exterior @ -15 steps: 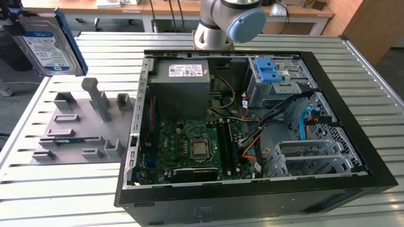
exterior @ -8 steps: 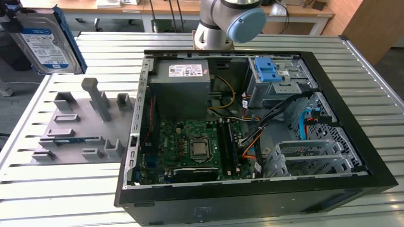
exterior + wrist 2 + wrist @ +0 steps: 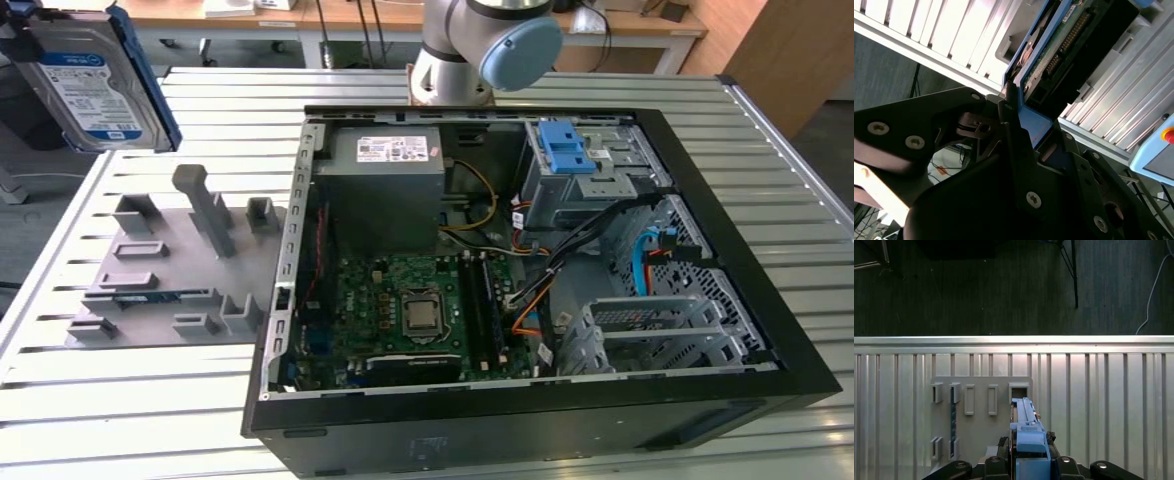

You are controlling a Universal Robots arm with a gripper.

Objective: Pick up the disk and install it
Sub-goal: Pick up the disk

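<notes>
The disk [image 3: 94, 85] hangs upright in the air at the exterior view's far left, above the table's left edge, its white-and-blue label facing the camera and its blue carrier along the side. In the first wrist view the disk [image 3: 1026, 422] shows edge-on, with my gripper [image 3: 1029, 447] shut on the carrier's near end. In the second wrist view the black fingers [image 3: 1010, 112] clamp the blue carrier of the disk [image 3: 1064, 45]. Directly beneath it lies the grey fixture block [image 3: 979, 435].
An open computer case [image 3: 727, 230] lies on the slatted metal table [image 3: 134, 420], to the right of the fixture block [image 3: 160, 280]. Inside the case are a drive cage with a blue latch [image 3: 567, 150], a power supply [image 3: 387, 165] and a motherboard [image 3: 400, 310]. The arm's base [image 3: 467, 50] stands behind the case.
</notes>
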